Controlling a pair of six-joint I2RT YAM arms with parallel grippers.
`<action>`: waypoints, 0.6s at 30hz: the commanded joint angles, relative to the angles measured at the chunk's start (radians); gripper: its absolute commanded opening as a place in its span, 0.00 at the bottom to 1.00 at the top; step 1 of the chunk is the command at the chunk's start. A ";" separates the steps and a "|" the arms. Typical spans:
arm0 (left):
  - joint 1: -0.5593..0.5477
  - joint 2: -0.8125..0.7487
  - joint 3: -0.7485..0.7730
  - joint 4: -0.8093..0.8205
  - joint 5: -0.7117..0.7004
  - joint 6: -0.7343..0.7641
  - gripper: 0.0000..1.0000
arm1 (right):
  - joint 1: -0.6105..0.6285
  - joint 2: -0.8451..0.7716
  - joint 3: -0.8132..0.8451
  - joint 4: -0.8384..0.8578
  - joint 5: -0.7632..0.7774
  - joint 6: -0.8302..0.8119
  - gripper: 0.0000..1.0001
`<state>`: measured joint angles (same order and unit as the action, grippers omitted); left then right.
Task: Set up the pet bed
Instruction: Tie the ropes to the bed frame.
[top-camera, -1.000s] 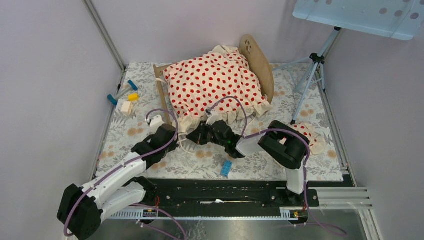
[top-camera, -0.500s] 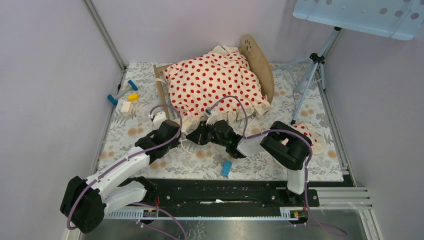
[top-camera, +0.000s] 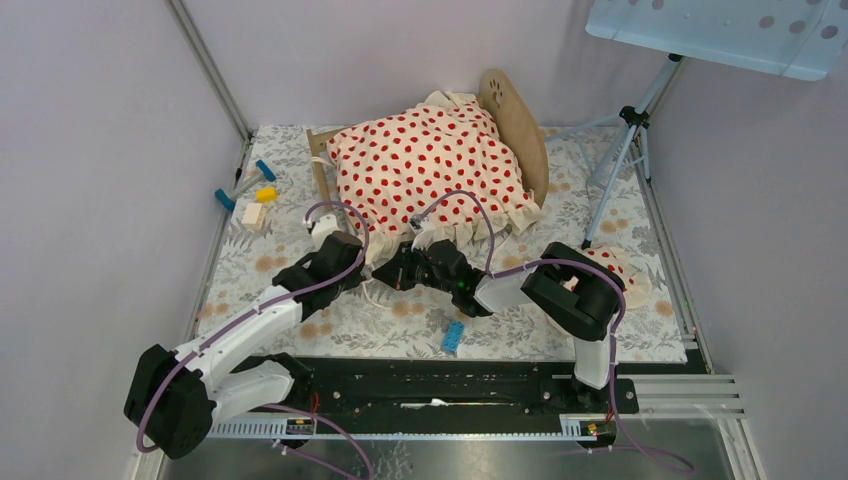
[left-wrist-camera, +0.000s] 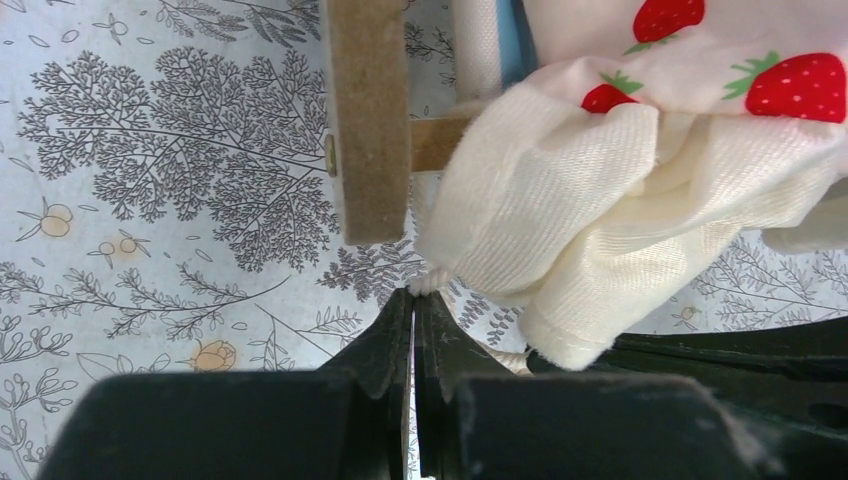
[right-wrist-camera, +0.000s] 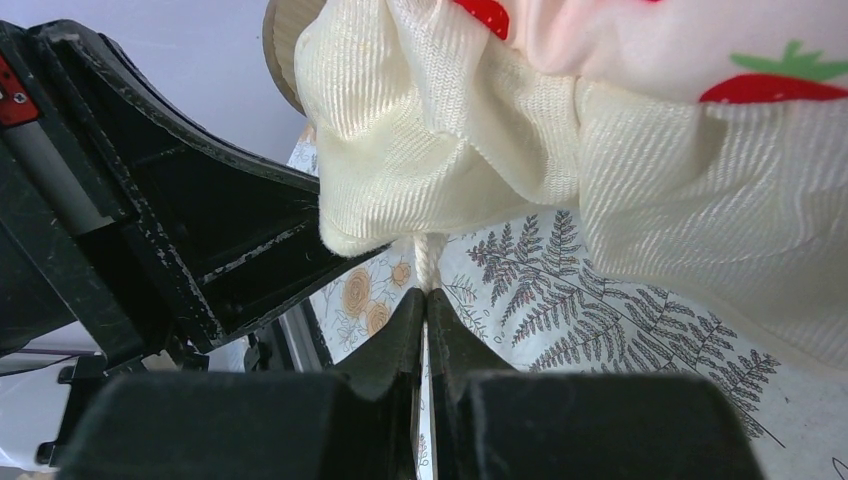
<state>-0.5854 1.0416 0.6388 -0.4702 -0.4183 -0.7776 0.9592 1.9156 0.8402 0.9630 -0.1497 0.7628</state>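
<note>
The pet bed (top-camera: 517, 122) stands at the back middle, its light-wood end board (left-wrist-camera: 365, 120) and a strip of striped mattress (left-wrist-camera: 490, 50) close in the left wrist view. A cream blanket (top-camera: 430, 170) with red dots covers it. My left gripper (top-camera: 356, 248) is at the blanket's near left corner, jaws shut (left-wrist-camera: 413, 296), their tips pinching a thin cream cord (left-wrist-camera: 560, 230). My right gripper (top-camera: 386, 274) sits just beside it, shut (right-wrist-camera: 427, 296) on a thin cream cord of the blanket (right-wrist-camera: 470, 130). The left arm (right-wrist-camera: 150, 200) fills the left of the right wrist view.
A small red-dotted pillow (top-camera: 622, 272) lies on the mat at the right. A blue brick (top-camera: 454, 336) lies near the front edge, and several small toy pieces (top-camera: 250, 195) at the left. A tripod (top-camera: 625, 150) stands at the back right.
My left arm has moved slightly forward, keeping its shut gripper at the blanket's near corner. The right arm and the blanket have stayed put.
</note>
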 joint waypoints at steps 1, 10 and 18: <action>0.006 -0.010 0.029 0.069 0.030 0.018 0.00 | 0.005 -0.044 0.003 0.038 -0.019 -0.019 0.07; 0.006 0.045 0.015 0.164 0.067 0.039 0.00 | 0.007 -0.059 -0.010 0.049 -0.025 -0.016 0.07; 0.006 0.051 -0.039 0.268 0.113 0.058 0.00 | 0.009 -0.061 -0.011 0.061 -0.036 0.002 0.07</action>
<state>-0.5846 1.1023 0.6292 -0.3180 -0.3519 -0.7410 0.9611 1.9007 0.8307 0.9714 -0.1562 0.7639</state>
